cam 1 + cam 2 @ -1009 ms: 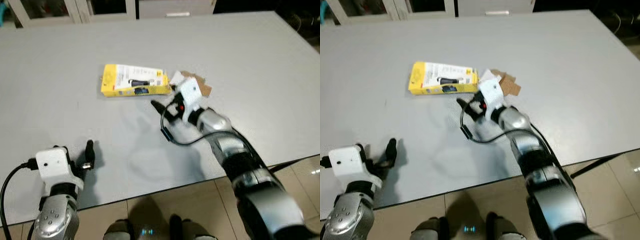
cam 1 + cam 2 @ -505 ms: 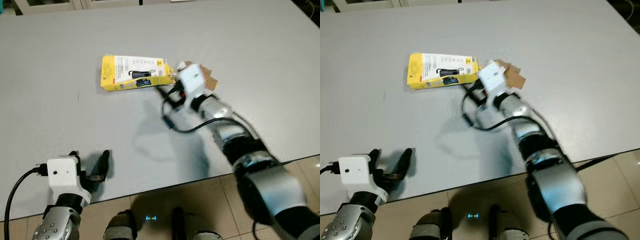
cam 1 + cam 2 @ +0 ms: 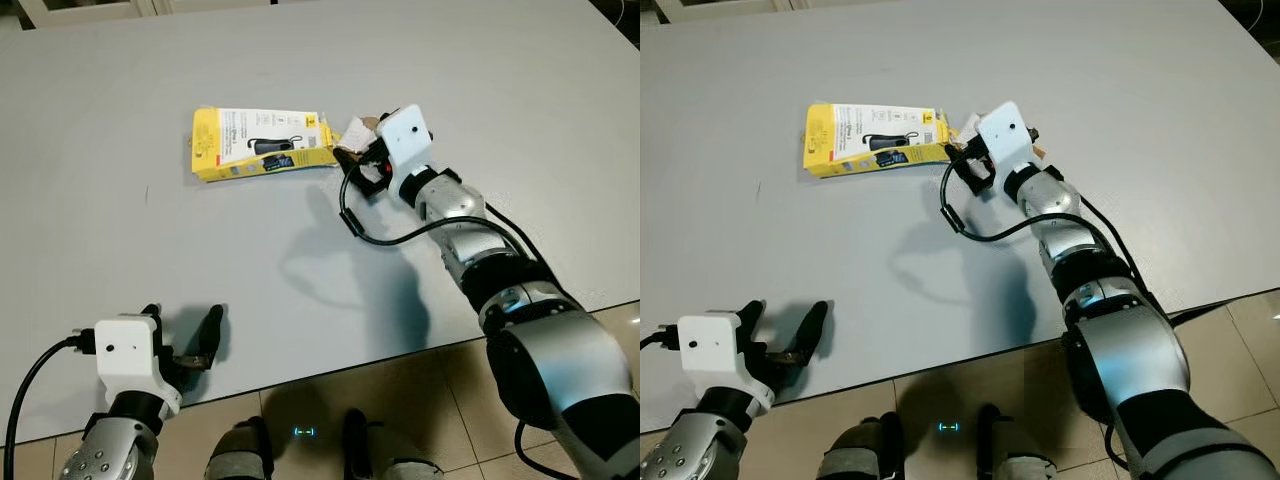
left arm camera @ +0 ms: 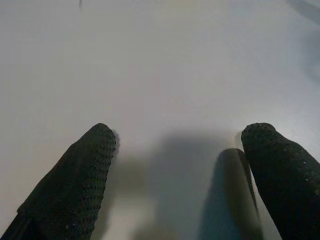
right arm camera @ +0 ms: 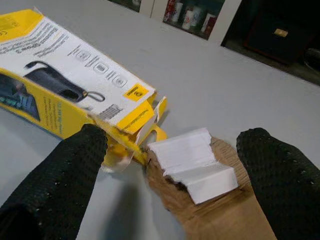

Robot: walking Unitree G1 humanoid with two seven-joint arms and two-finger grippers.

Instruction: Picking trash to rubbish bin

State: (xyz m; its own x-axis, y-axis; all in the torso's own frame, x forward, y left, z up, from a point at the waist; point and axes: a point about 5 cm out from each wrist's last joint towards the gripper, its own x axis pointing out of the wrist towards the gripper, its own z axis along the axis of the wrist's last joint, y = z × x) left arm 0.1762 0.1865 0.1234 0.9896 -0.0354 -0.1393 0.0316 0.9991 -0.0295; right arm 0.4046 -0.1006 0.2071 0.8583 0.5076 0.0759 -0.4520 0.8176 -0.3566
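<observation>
A yellow box [image 3: 262, 145] with a white printed face lies on the grey table [image 3: 120, 90]. At its right end sits a scrap of brown cardboard [image 5: 220, 212] with a folded white paper [image 5: 192, 162] on top. My right gripper [image 5: 175, 165] is open, its fingers [image 5: 60, 175] on either side of the white paper and the box's torn flap, just above them. The left gripper [image 3: 185, 340] is open near the table's front edge, low over bare table, holding nothing.
Beyond the table's front edge [image 3: 330, 365] lies a tiled floor [image 3: 420, 400] with my feet below. A black cable [image 3: 380, 235] loops from the right wrist over the table. Cabinets with bottles [image 5: 192, 17] stand at the far side.
The right gripper has moved forward from beside the box to the cardboard and white paper at its right end. The left gripper has opened wider. The camera shifted slightly.
</observation>
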